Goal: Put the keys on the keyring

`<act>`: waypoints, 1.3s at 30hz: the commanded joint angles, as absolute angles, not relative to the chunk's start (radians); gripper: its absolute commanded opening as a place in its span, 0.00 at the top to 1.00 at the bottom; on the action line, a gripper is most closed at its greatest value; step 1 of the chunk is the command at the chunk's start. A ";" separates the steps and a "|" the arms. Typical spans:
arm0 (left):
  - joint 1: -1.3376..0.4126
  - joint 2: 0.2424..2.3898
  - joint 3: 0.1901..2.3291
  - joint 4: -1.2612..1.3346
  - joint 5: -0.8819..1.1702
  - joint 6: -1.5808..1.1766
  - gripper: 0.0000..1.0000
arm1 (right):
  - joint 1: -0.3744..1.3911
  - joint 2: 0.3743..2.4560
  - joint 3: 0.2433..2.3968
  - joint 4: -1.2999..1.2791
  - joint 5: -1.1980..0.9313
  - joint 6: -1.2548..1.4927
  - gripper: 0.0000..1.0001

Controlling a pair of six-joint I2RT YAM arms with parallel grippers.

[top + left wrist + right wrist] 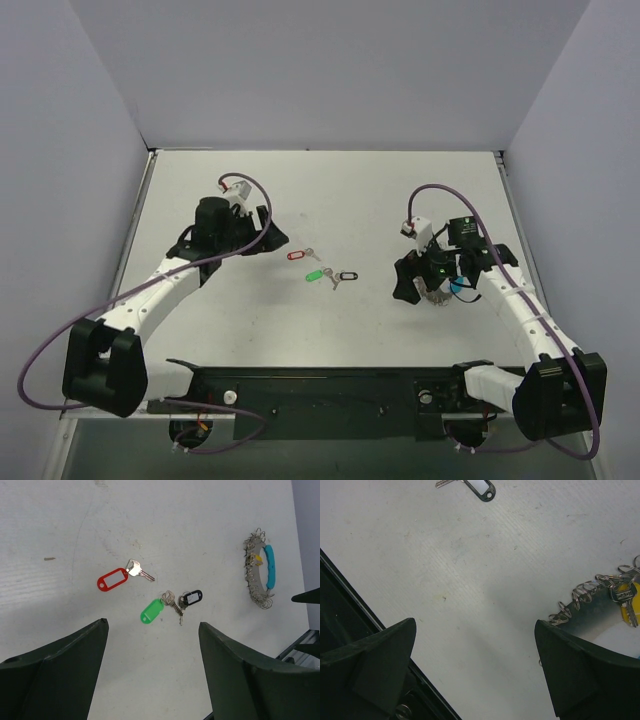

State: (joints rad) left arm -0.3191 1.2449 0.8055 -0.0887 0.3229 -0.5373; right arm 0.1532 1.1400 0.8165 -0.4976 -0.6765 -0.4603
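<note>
Left gripper [152, 630] is hovering above the table [330, 190] with its jaws spread wide and nothing between them; judging by the wrist view, it is lining up over the keys so that a descent would bracket one of them. Just beyond its fingertips the green-tagged key [152, 611] and the black-tagged key [192, 598] are lying with their metal blades touching or crossing, while the red-tagged key [114, 579] is lying apart, up and to the left. Separating the tangled pair is likely going to be the awkward part. Right gripper [475, 625] is likewise standing fully open and empty, poised low beside the keyring [257, 575], probably to steady it for threading; part of the chain is disappearing behind its right finger. The ring is lying flat, well apart from the keys, with its light-blue tag [270, 567] curving along the outer side and the yellow piece [258, 560] sitting within the loop. Tag windows are showing blank inserts. A small key head on the chain [622, 596] is carrying a stamped mark, too small to read.
</note>
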 commanded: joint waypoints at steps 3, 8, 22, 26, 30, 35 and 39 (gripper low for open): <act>-0.376 1.486 1.087 -0.334 0.272 -0.367 0.21 | 0.166 1.149 0.871 -0.517 -0.678 -0.451 0.00; -0.474 1.679 1.265 -0.480 0.138 -0.247 0.27 | 0.166 1.146 0.884 -0.538 -0.676 -0.456 0.00; -0.543 1.986 1.517 -0.630 0.068 -0.170 0.57 | 0.170 1.172 0.900 -0.577 -0.680 -0.480 0.00; -0.555 2.028 1.558 -0.649 0.048 -0.156 0.57 | 0.175 1.183 0.905 -0.583 -0.676 -0.483 0.00; -0.565 2.057 1.591 -0.660 0.038 -0.146 0.57 | 0.175 1.184 0.907 -0.588 -0.676 -0.485 0.00; -0.575 2.094 1.632 -0.673 0.023 -0.135 0.59 | 0.176 1.190 0.908 -0.592 -0.678 -0.488 0.00; -0.583 2.111 1.646 -0.683 0.008 -0.127 0.60 | 0.176 1.193 0.911 -0.595 -0.676 -0.491 0.00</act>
